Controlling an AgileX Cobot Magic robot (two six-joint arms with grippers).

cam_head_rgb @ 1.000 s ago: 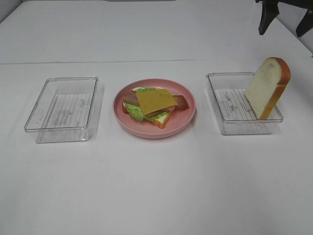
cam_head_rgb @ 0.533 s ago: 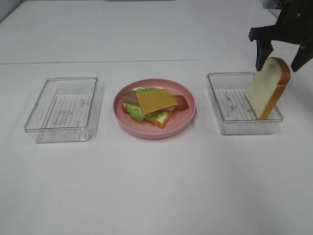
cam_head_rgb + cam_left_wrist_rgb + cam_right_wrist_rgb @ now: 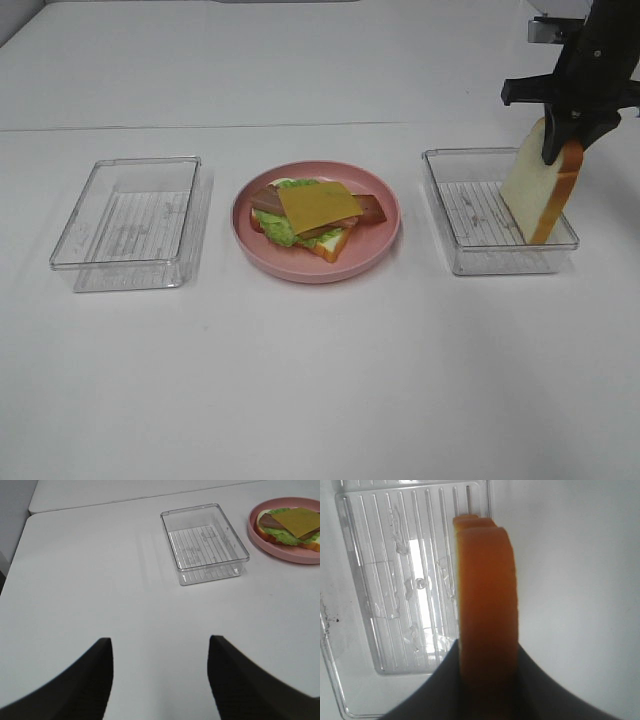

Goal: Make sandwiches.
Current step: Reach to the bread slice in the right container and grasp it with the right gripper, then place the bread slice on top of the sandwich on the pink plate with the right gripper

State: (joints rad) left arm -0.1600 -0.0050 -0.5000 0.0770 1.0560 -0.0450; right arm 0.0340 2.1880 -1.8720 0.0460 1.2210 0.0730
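Note:
An open sandwich stack lies on the pink plate [image 3: 300, 272]: a bread slice [image 3: 330, 247], green lettuce [image 3: 275, 232], bacon strips [image 3: 372, 208] and a yellow cheese slice [image 3: 318, 205] on top. It also shows in the left wrist view [image 3: 292, 525]. A second bread slice [image 3: 530, 195] stands on edge, leaning in the right clear tray [image 3: 500, 262]. My right gripper [image 3: 562, 148] is shut on its top crust; in the right wrist view the gripper [image 3: 487, 652] presses both sides of the orange crust [image 3: 487, 595]. My left gripper [image 3: 160, 680] is open and empty over bare table.
An empty clear tray [image 3: 125, 262] sits left of the plate and also shows in the left wrist view [image 3: 205, 542]. The plate's rim [image 3: 270, 545] shows at the edge of that view. The white table has a seam behind the trays.
My right gripper has come down from the upper right onto the standing bread slice and closed on its top. The slice, plate and trays have stayed in place.

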